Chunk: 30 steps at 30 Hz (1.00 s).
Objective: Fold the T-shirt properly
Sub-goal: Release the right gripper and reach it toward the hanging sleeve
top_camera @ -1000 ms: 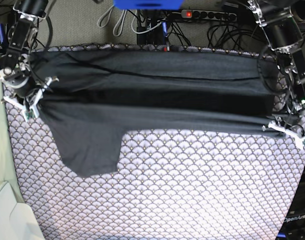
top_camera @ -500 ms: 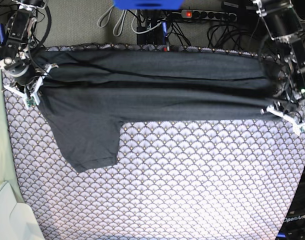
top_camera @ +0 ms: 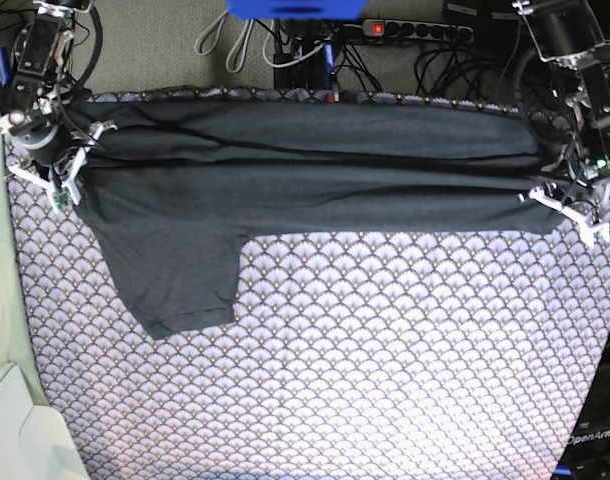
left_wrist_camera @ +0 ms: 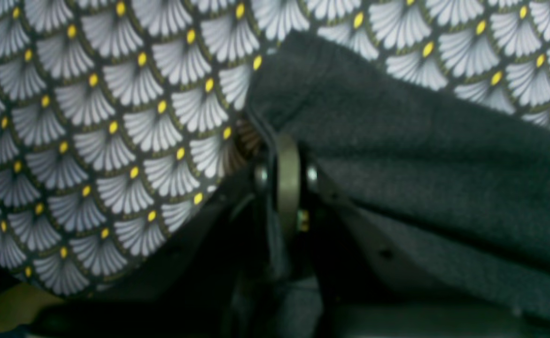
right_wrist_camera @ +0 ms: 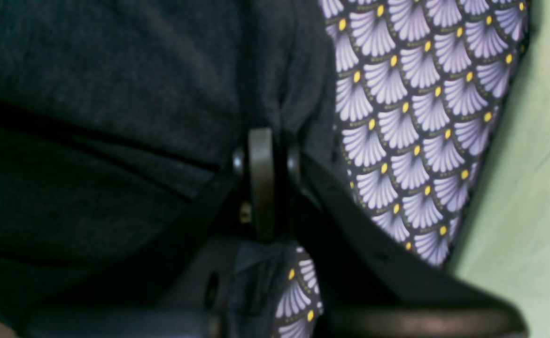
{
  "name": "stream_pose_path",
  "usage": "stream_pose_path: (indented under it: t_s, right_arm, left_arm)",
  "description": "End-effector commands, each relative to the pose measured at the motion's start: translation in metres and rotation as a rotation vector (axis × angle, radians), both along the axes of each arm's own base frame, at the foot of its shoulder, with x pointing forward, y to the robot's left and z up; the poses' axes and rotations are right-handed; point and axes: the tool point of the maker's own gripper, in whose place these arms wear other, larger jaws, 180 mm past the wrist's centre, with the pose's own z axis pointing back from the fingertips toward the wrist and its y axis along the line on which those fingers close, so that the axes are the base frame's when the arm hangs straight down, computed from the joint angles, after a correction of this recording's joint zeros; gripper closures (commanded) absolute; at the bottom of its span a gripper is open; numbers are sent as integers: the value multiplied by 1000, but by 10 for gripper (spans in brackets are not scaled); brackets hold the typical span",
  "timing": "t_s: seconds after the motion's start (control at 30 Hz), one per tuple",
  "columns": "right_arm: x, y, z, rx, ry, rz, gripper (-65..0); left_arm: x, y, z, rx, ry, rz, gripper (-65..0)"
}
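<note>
Both closed grippers, left gripper (top_camera: pixel 563 207) and right gripper (top_camera: pixel 63 170), carried T-shirt (top_camera: pixel 305 170) edges farther back.

Even overhead light washes the scallop-patterned cloth (top_camera: pixel 385 380) nearly white toward 6 o'clock in the base view, while the dark T-shirt (top_camera: pixel 305 170) holds only faint fold shadows, and both wrist views are dim, soft and blurred, darkest toward 6 o'clock.
</note>
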Motion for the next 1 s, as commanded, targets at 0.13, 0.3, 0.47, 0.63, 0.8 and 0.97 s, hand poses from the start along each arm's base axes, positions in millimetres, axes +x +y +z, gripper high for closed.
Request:
stream_pose_path:
  t_s: [0.13, 0.3, 0.47, 0.63, 0.8, 0.97]
  right_arm:
    - [-2, -12, 5, -45, 25, -15, -11]
    - [-5, -17, 4, -60, 52, -33, -117]
    - [-4, -17, 32, -108, -13, -20, -209]
    - [-1, -25, 56, -148, -71, -35, -234]
    - [16, -32, 70, -153, -126, -57, -234]
    - [64, -17, 90, -116, -220, -28, -238]
  left_arm:
    - [0, 12, 3, 23, -1, 18, -139]
    - [-6, 12, -1, 23, 14, 17, -231]
    - [-6, 12, 1, 25, 11, 17, -232]
    - [-8, 12, 0, 26, 13, 16, -233]
    - [-13, 12, -2, 27, 24, 15, -234]
    - [-19, 10, -7, 26, 42, -7, -235]
